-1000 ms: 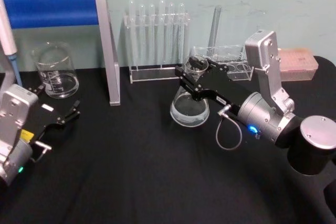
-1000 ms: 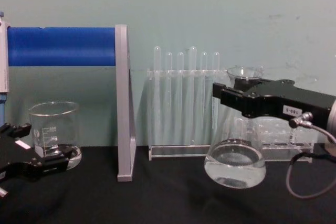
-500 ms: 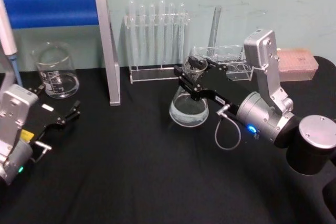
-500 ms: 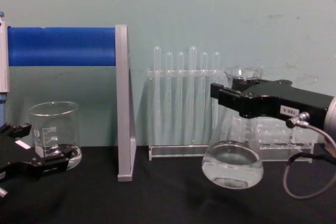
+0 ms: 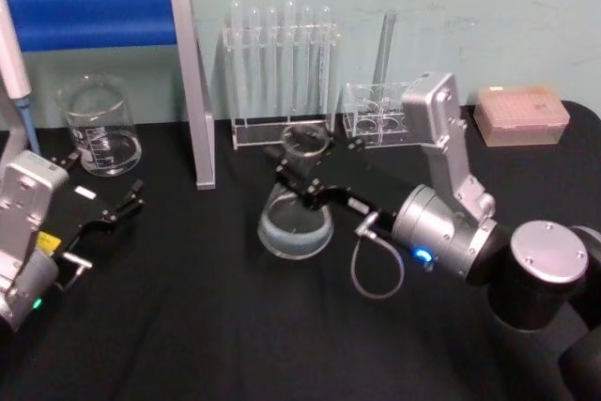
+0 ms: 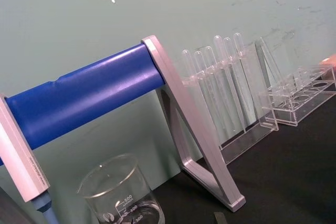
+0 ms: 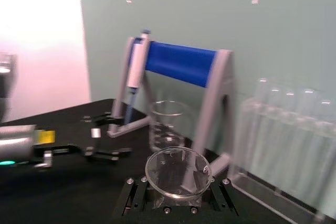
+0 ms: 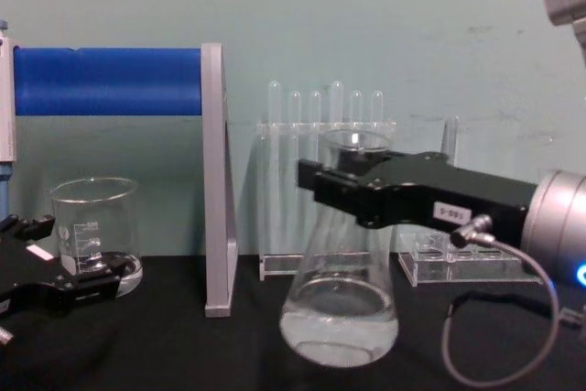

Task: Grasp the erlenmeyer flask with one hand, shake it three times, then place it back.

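Erlenmeyer flask [image 5: 296,224]: upright, clear liquid in its base, mid-table in front of the test-tube rack [image 5: 280,53]; contact with the black table [image 5: 235,326] cannot be told.
Right gripper [image 5: 302,178]: clenched on the flask's neck, reaching in from the right.
Left gripper [image 5: 105,218]: fingers spread, holding nothing, parked at the left near the beaker [image 5: 99,129].

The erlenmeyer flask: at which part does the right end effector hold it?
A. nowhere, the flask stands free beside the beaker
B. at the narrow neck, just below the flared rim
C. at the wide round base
B: in the chest view the right end effector is shut on the neck of the erlenmeyer flask, just under the rim, with the wide base free below it. The left end effector is open near the beaker.
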Available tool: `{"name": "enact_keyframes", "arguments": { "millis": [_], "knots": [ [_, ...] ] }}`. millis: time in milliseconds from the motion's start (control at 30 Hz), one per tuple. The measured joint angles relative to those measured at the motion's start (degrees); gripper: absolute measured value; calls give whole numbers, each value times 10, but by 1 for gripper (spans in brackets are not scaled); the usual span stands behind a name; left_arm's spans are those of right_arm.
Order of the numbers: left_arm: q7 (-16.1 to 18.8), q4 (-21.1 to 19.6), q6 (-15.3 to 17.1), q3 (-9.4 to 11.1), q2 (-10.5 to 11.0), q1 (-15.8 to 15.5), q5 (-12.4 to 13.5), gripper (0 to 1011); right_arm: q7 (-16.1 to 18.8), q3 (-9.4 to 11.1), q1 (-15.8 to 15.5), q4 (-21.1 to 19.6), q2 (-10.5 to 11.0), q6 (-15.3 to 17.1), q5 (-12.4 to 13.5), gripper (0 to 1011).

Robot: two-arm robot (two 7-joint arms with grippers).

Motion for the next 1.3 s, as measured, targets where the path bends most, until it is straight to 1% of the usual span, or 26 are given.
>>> {"name": "enact_keyframes", "arguments": {
  "millis": [267,500,633,733,800,1000,1100,1167,1200,1300],
  "knots": [
    [0,0,0,0,0,0,0,1001,22,-29,-6,-20,7,3,15,449],
    [0,0,0,0,0,0,0,1001,33,-47,-6,-31,14,3,25,450],
    [0,0,0,0,0,0,0,1001,32,-52,-4,-32,16,3,27,450],
    [0,0,0,0,0,0,0,1001,25,-52,0,-27,16,2,27,449],
    [0,0,0,0,0,0,0,1001,19,-50,2,-23,16,1,26,450],
    [0,0,0,0,0,0,0,1001,-6,-33,9,-3,14,-2,20,450],
    [0,0,0,0,0,0,0,1001,-21,-21,14,8,12,-4,15,449],
    [0,0,0,0,0,0,0,1001,-37,-7,18,21,9,-7,8,450],
    [0,0,0,0,0,0,0,1001,-37,-7,18,21,9,-7,8,449],
    [0,0,0,0,0,0,0,1001,-57,11,22,36,7,-9,-4,449]
  ]
}}
